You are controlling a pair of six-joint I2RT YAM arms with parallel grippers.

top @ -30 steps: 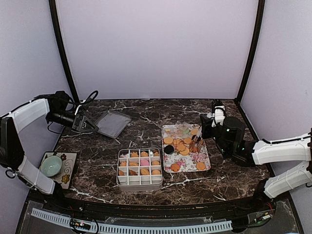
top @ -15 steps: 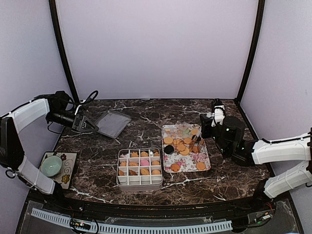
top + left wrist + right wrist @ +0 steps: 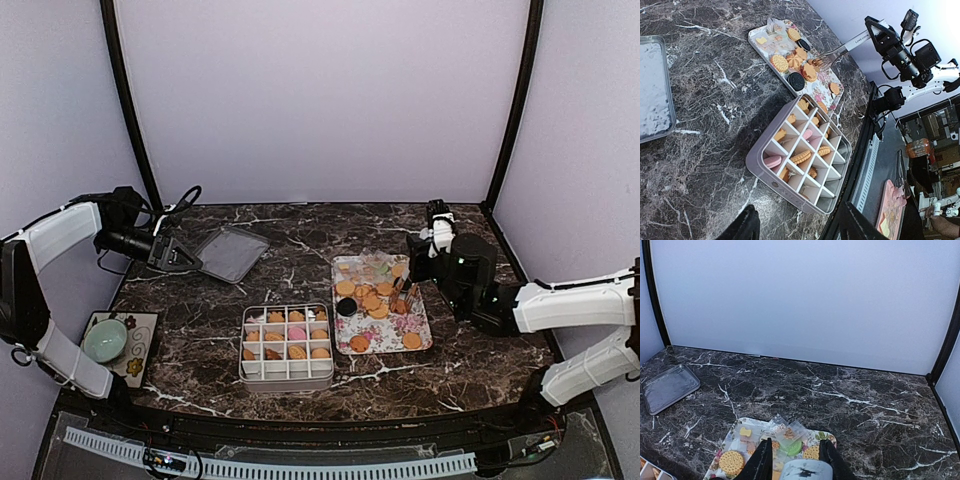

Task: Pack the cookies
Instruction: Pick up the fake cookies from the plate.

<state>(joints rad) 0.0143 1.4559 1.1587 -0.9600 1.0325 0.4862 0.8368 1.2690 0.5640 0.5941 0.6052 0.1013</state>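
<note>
Open: dark marble tabletop, upper centre | Blocked centre: grey gridded box, flower-patterned rectangular tray, right gripper holding metal tongs above | Upper left: shallow silver tray

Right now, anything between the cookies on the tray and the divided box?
Nothing visible. Only bare tabletop lies between the tray and the divided box. The lid sits far off to the left; the tongs are over the cookies, not across that path.

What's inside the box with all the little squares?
Cookies sit in most squares of the divided box: mostly golden, with a pink one. The bottom row in the top view looks empty. Its walls hide the bottoms of some squares.
</note>
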